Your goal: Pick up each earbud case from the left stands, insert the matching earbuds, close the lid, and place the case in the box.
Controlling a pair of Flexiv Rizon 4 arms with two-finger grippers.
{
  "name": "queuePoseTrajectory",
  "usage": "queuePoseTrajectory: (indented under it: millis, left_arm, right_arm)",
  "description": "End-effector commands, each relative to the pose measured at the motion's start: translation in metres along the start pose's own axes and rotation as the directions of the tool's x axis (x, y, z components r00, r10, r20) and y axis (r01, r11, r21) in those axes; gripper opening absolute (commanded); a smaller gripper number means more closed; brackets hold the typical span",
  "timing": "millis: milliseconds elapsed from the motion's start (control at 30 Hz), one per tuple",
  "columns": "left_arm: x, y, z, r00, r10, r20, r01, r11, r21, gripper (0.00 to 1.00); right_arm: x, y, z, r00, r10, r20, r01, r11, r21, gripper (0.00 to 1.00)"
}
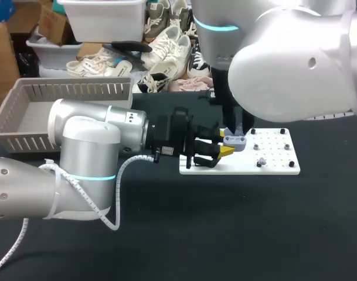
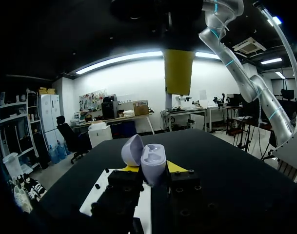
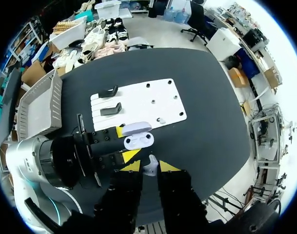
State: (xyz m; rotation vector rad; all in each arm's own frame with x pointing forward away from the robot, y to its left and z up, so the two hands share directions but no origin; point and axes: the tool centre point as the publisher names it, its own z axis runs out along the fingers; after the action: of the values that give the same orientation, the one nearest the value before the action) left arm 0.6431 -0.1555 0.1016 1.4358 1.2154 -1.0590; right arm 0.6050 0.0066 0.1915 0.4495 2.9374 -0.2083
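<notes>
One open case (image 3: 138,141), cavities up, seemingly lengthwise in left hand (image 3: 125,143).

Black table (image 1: 254,234). A white board (image 1: 281,168) lies flat on it, right of the middle, long side running left to right. The board is dotted with small dark pegs (image 1: 282,132) or holes (can't tell which). The right wrist view shows two black stands (image 3: 108,91) side by side on the board's end nearer the box (image 1: 26,111). The box, gray and slatted, sits at the table's far left, well apart from the board. One small gray piece (image 1: 261,161) rests on the board, near its front edge.
</notes>
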Motion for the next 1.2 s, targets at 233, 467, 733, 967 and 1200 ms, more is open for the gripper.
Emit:
queuePoseTrajectory:
  millis: [233,467,733,967,1200]
  left_arm:
    - [0.001,0.0,0.0,1.0,0.001,0.002,-0.001,1.0,0.0,0.0]
    - [0.001,0.0,0.0,1.0,0.001,0.002,-0.001,1.0,0.0,0.0]
    - [0.001,0.0,0.0,1.0,0.001,0.002,-0.001,1.0,0.0,0.0]
    - [0.001,0.0,0.0,1.0,0.001,0.002,-0.001,1.0,0.0,0.0]
    - [0.001,0.0,0.0,1.0,0.001,0.002,-0.001,1.0,0.0,0.0]
  right_arm:
    - [0.003,0.001,0.011,1.0,0.019,-0.016,-0.019,1.0,-0.015,0.0]
    - [0.003,0.0,0.011,0.999,0.045,-0.009,-0.046,0.998,-0.044,0.0]
    - [0.003,0.0,0.011,0.999,0.045,-0.009,-0.046,0.998,-0.044,0.0]
    - [0.003,0.005,0.015,0.997,0.078,0.008,-0.077,0.994,-0.079,0.0]
    - [0.001,0.007,0.02,0.995,0.098,0.001,-0.098,0.992,-0.079,0.0]
